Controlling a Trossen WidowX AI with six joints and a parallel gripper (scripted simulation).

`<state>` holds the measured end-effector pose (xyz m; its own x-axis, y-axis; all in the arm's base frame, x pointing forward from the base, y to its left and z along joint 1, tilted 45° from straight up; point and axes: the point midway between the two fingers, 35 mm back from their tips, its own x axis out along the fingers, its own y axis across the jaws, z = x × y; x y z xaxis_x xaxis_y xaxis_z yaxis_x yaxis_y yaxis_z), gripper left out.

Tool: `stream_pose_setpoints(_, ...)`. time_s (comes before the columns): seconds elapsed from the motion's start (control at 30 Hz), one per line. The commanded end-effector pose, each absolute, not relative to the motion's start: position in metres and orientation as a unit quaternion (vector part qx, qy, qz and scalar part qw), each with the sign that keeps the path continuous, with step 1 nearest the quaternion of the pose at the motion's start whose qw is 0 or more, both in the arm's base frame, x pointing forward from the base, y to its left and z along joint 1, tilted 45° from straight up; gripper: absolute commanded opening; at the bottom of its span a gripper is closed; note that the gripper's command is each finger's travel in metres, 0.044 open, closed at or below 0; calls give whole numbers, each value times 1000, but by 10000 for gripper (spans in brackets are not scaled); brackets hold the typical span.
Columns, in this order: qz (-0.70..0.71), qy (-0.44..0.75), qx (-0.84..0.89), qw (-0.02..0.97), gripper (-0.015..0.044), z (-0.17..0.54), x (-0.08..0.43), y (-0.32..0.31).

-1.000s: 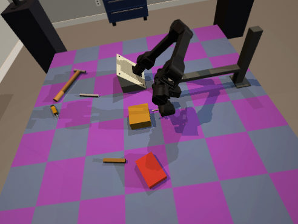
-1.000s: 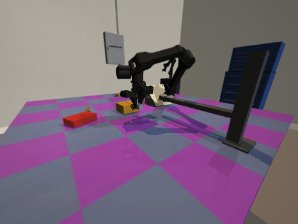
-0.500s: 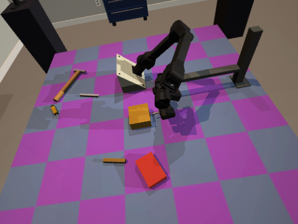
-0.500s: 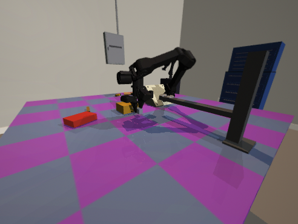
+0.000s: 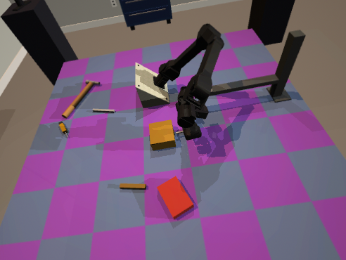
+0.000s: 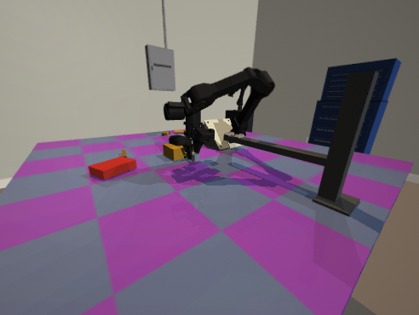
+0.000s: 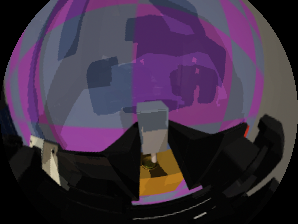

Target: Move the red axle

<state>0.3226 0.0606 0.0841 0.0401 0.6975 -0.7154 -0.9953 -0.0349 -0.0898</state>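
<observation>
The black parallel-jaw gripper (image 5: 192, 133) (image 6: 193, 156) (image 7: 150, 123) pinches a grey block-ended piece with a thin pale shaft (image 5: 179, 132) (image 6: 196, 157) (image 7: 152, 120), just beside an orange box-shaped block (image 5: 161, 131) (image 6: 172, 151) (image 7: 162, 186); whether they touch cannot be told. The red axle cannot be made out. A dark horizontal beam (image 5: 246, 84) (image 6: 277, 149) reaches from an upright dark post (image 5: 288, 63) (image 6: 347, 136) behind the arm, near a cream sloping wedge (image 5: 143, 79) (image 6: 218, 128) (image 7: 51, 162). A flat red block (image 5: 175, 197) (image 6: 111, 167) lies apart, a yellow-brown bar (image 5: 132, 186) (image 6: 123, 153) near it; a wooden-handled hammer (image 5: 81, 99) lies farther off.
</observation>
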Motion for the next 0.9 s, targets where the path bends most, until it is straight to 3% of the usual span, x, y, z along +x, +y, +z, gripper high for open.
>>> stream_pose_setpoints(0.0, 651, 242, -306, 651, 0, 78, 322, 57)
stream_pose_setpoints(0.87, 651, 242, -306, 651, 0, 54, 322, 33)
